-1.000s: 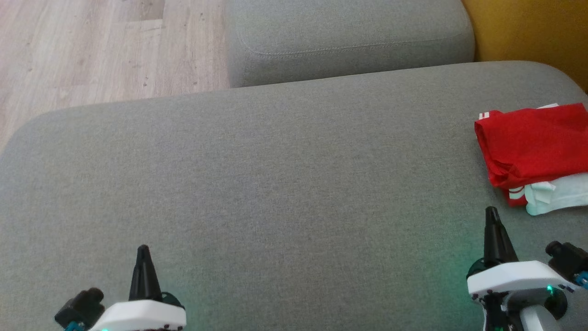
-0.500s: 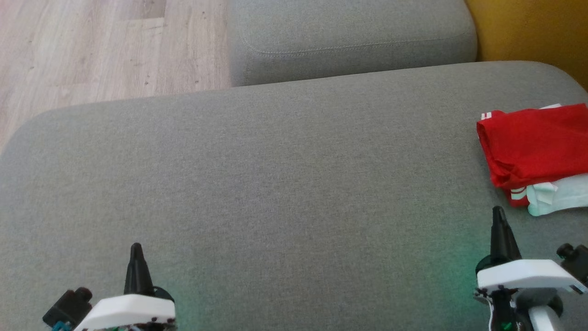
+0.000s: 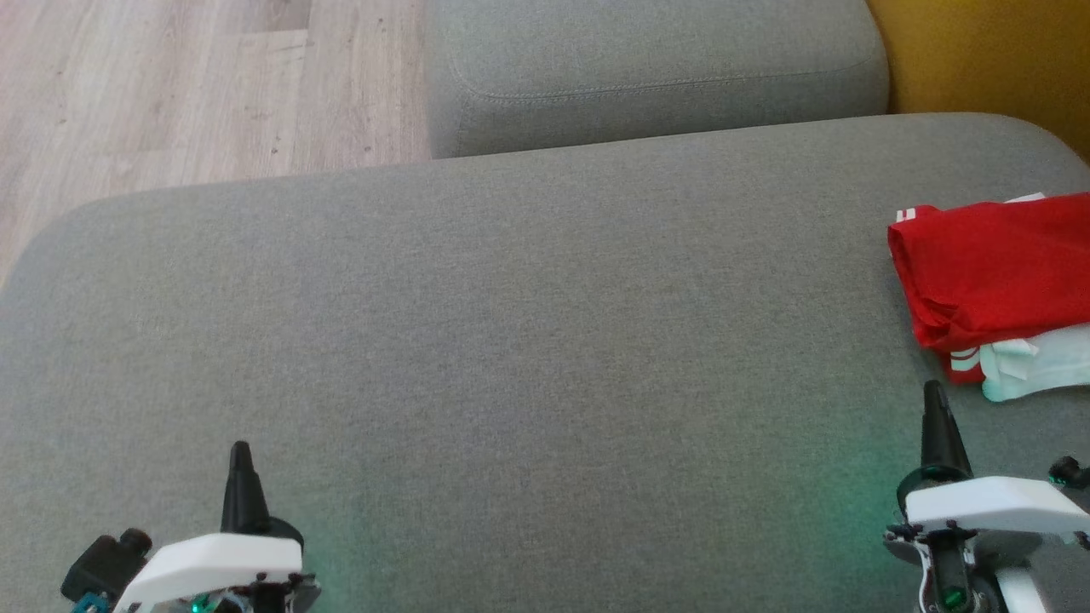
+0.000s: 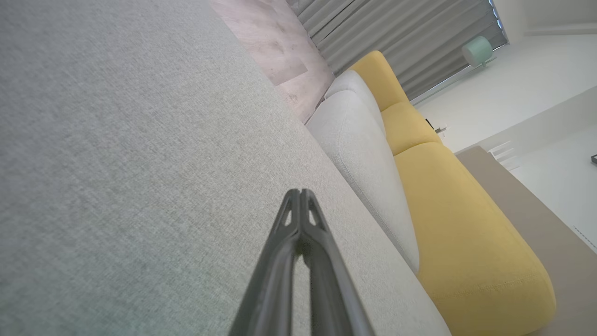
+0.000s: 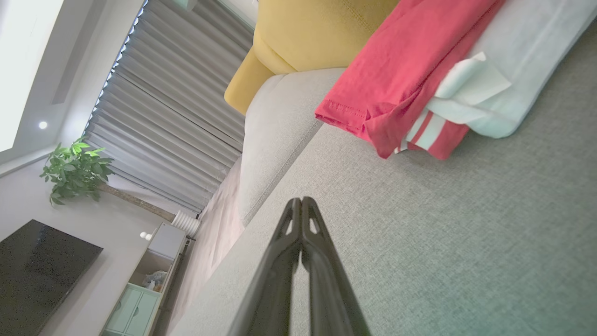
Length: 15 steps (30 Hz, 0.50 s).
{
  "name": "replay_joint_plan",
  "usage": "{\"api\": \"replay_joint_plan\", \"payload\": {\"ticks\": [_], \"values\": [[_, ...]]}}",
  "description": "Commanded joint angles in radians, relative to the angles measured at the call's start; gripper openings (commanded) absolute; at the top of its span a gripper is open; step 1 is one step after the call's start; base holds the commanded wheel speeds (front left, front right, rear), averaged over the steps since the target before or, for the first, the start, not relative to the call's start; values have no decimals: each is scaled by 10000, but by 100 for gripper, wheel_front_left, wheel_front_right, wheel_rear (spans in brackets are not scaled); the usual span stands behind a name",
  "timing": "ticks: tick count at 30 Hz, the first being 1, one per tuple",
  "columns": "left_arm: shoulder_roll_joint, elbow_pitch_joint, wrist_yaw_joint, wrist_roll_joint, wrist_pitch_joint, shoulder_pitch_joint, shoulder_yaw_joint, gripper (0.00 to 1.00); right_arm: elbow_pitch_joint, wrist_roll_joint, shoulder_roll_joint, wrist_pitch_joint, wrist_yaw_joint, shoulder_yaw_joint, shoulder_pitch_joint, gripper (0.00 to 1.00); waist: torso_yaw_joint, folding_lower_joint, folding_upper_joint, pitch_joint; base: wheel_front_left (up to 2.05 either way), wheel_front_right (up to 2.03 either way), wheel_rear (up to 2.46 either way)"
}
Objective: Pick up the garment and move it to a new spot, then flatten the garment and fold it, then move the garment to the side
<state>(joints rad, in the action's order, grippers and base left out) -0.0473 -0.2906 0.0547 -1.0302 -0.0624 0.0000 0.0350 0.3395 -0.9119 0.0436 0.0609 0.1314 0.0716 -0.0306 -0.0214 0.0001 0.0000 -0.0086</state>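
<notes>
While each holds its fingers pressed together on nothing, the left gripper (image 3: pixel 240 451) and right gripper (image 3: pixel 935 396) hang low over the grey cushion (image 3: pixel 545 340). Beyond the right gripper, at the cushion's right edge, the folded red garment (image 3: pixel 996 264) lies partly on a white cloth (image 3: pixel 1035 366).

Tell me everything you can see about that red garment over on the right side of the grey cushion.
The red garment is folded, of soft knit-looking cloth, with a stitched hem and white stripes at its corners. It lies on the grey cushion at its right side, cut off by the head view's edge. A pale mint-white cloth shows at its near edge, touching it; whether that is a separate piece I cannot tell. The shut right gripper is near but apart.
</notes>
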Motion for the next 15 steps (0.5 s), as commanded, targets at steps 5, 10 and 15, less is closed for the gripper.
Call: {"api": "replay_joint_plan", "payload": {"ticks": [5,10,15], "values": [[-20,331,152,-587,164,-538,-328,0,-420,-731,40,-189,-4,-34,-569,0,18,-1,0,10,0,0,0],[-21,342,208,-1065,311,-588,-434,0,-468,-1304,42,-332,-5,8,-588,0,36,-1,0,20,0,0,0],[-22,355,275,-1642,487,-649,-563,0,-527,-1997,45,-505,-5,58,-610,0,58,-1,0,32,0,0,0]]}}
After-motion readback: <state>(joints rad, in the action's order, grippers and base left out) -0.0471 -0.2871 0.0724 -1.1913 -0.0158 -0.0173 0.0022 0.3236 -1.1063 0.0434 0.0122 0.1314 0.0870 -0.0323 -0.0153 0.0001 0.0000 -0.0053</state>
